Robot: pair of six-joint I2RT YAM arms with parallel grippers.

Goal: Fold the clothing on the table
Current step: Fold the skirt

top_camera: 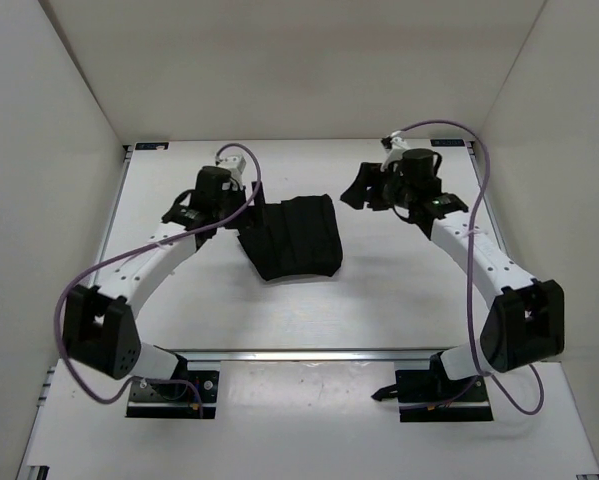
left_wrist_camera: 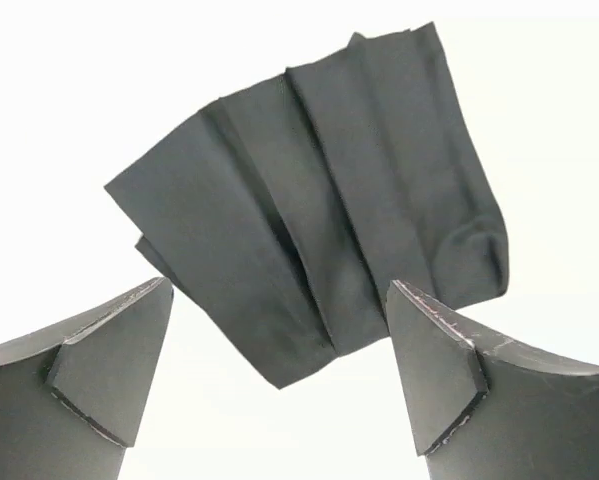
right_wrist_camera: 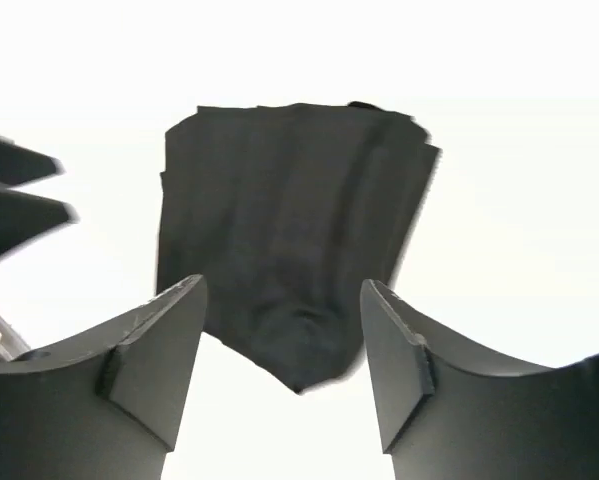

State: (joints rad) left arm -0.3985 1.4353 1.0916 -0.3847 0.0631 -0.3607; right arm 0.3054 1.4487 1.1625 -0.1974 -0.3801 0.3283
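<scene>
The clothing [top_camera: 295, 238] is a black pleated garment, folded into a compact shape in the middle of the white table [top_camera: 379, 300]. My left gripper [top_camera: 243, 214] hovers at its left edge. In the left wrist view the clothing [left_wrist_camera: 319, 210] fans out beyond the left gripper [left_wrist_camera: 279, 290], which is open, one corner pointing between its fingers [left_wrist_camera: 114, 365]. My right gripper [top_camera: 359, 190] is a short way off the garment's upper right corner. Seen from the right wrist, the clothing [right_wrist_camera: 289, 230] lies ahead of the right gripper [right_wrist_camera: 281, 290], open and holding nothing.
White walls [top_camera: 59, 110] enclose the table on three sides. A metal rail [top_camera: 309, 352] runs along the near edge, with both arm bases [top_camera: 174, 392] on its near side. Purple cables [top_camera: 474, 230] loop beside each arm. The left arm's fingers [right_wrist_camera: 19, 190] show at the right wrist view's left edge.
</scene>
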